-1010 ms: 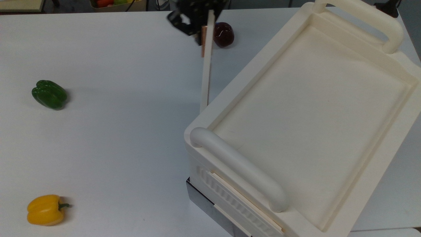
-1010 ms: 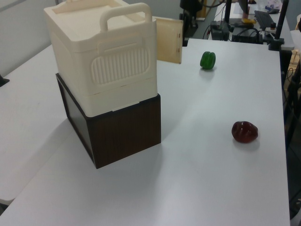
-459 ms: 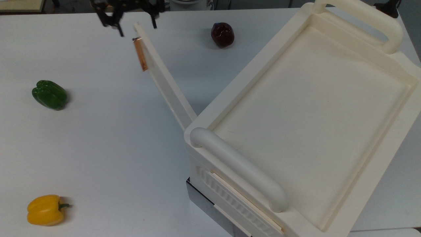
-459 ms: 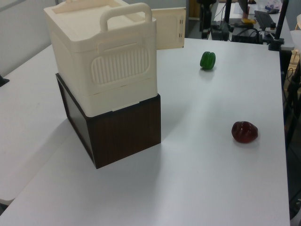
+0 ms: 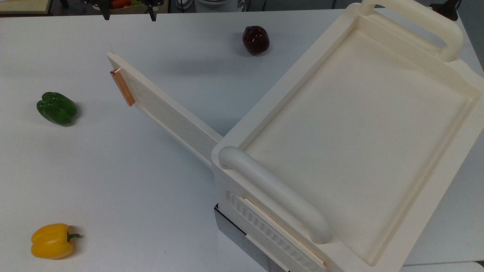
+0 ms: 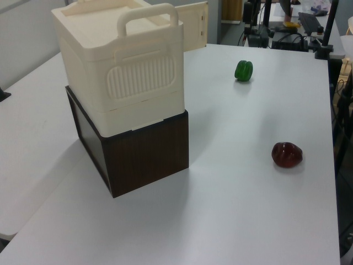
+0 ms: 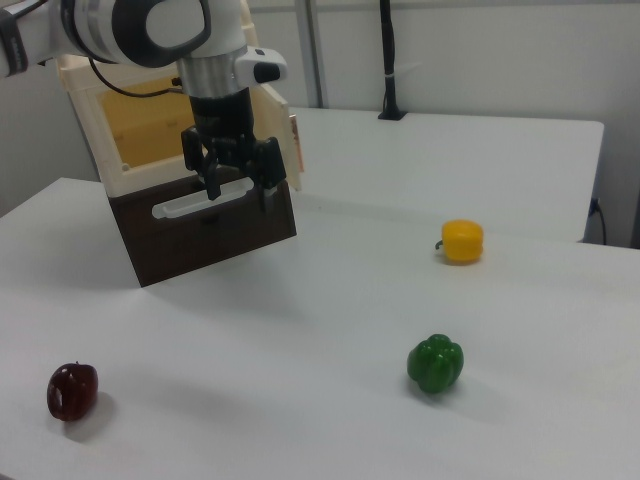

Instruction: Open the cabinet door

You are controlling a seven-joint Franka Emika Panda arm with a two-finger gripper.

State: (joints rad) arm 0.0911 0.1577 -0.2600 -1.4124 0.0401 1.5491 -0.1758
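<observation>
In the top view, from the top view's left, you see a yellow bell pepper [image 5: 51, 240] and a green bell pepper [image 5: 57, 108] lying on the white table [image 5: 132, 181], both well apart from the cabinet, so they do not block the swing of the door. Above them, at the upper edge, the gripper [image 5: 126, 9] hangs with its fingers spread and holding nothing; it is apart from the copper bar handle [image 5: 122, 87]. I judge you let go here because the door needs no more pull.

Further right, the cabinet door [image 5: 166, 113] stands swung far out from the cabinet [image 5: 359, 124], joined to it only at the corner near the rounded handle lower in the view. Its free end, with the copper handle, points toward the green pepper. A dark red apple [image 5: 256, 39] lies behind the door, near the cabinet's side but not touching it.

In the right view, the gripper [image 7: 233, 180] is in front of the open cabinet front, and the yellowish inside [image 7: 160, 125] is visible, so the opening is free. The cabinet rests on a dark brown box [image 7: 210, 235], which lifts the door clear of the table.

To my judgement the task is almost complete; you only need to move the arm away without touching the door edge.
</observation>
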